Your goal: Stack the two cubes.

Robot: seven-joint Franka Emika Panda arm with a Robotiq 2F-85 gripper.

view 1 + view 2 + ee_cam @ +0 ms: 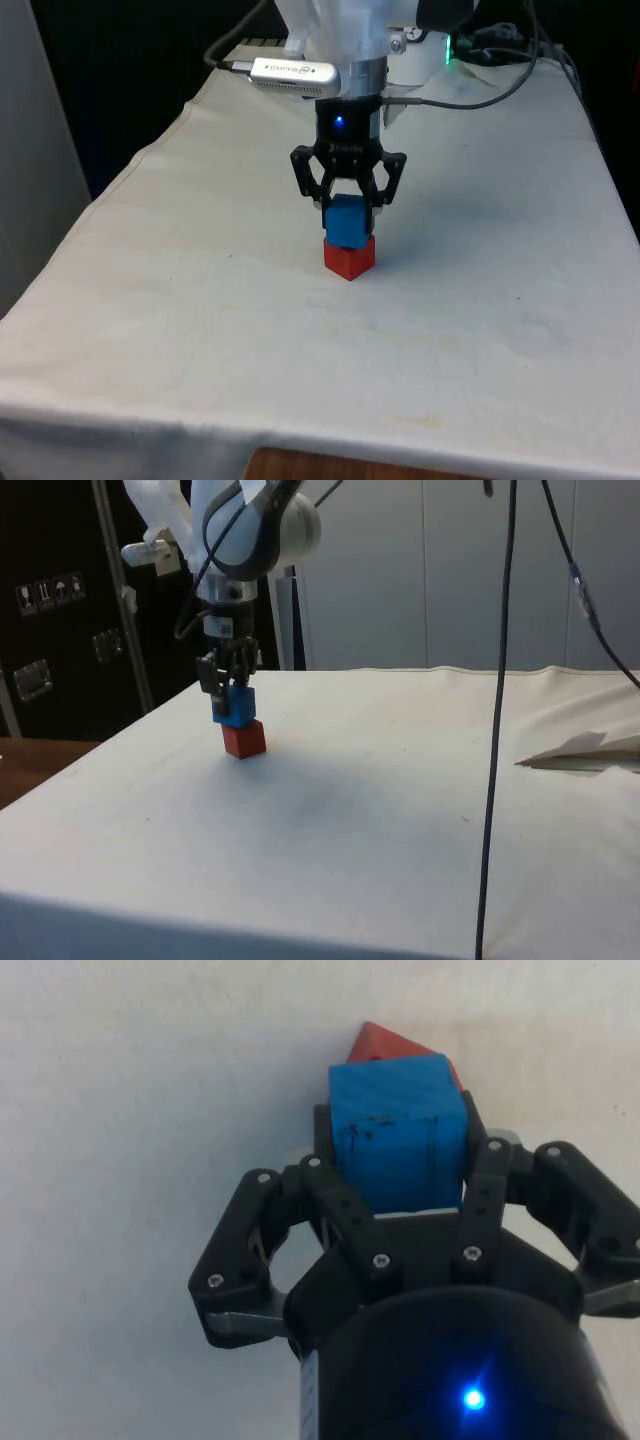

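Between the fingers of the claw (349, 208) sits the blue cube (347, 222), pinched on two opposite faces and resting on the red cube (349, 257) directly beneath it. Red cube stands on the cloth (200, 300) straight below the claw, near mid-table. From the wrist view the blue cube (398, 1130) covers most of the red cube (375, 1042), yet a red corner pokes out beyond it, so the two are turned relative to each other (not square face to face). The side view shows the same twist, blue cube (236, 707) over red cube (244, 739).

The stack looks almost made; release is what remains, I judge. Risk: if the fingers open unevenly or one pad sticks, the blue cube could be dragged sideways and tip off. Lifting away before fully opening could pull it up and topple both.
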